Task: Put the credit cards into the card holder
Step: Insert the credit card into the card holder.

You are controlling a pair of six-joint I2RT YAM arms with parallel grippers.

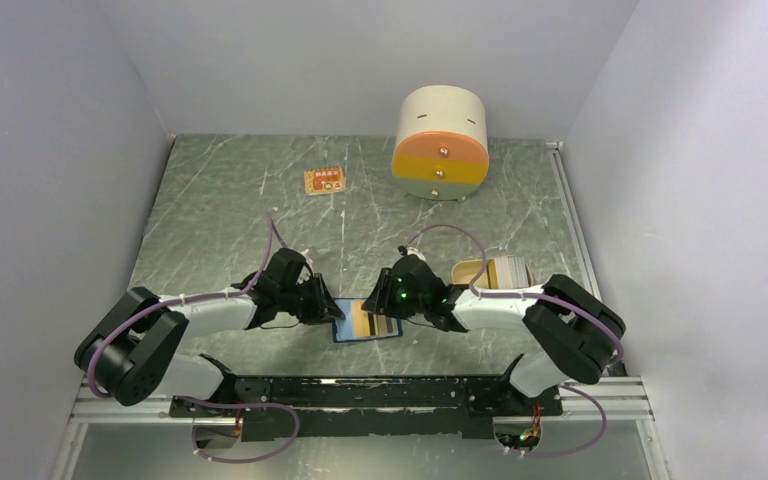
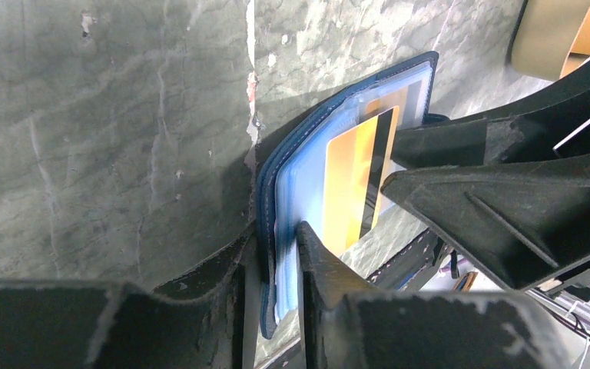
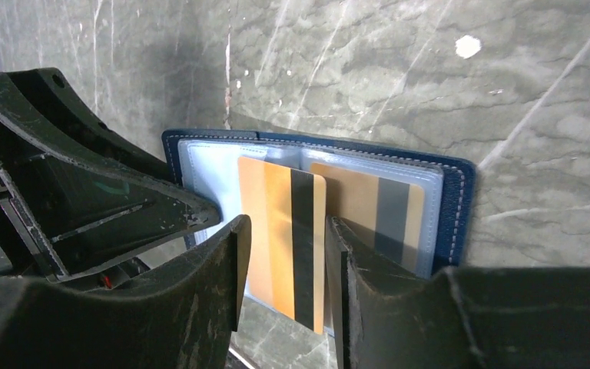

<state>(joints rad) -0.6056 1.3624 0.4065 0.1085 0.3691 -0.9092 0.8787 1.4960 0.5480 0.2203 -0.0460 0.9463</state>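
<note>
**One card in, one halfway, more waiting**

The open card holder [image 3: 453, 192] lies between our arms. Our left gripper [image 2: 276, 231] is clamped narrowly on its edge. Our right gripper [image 3: 286, 221] straddles a striped card [image 3: 276, 261] that is half inside a sleeve, and we cannot tell whether it grips. A sleeved card [image 3: 369, 215] sits beside it. Spare cards [image 1: 500, 272] wait near the right arm.

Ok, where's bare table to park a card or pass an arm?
Free: the strip between the orange tag and the left arm; the band between the drawer unit and the right arm. Crowded: near centre, where the left end effector and right end effector meet over the card holder, and beside the right arm, where loose credit cards lie.
</note>
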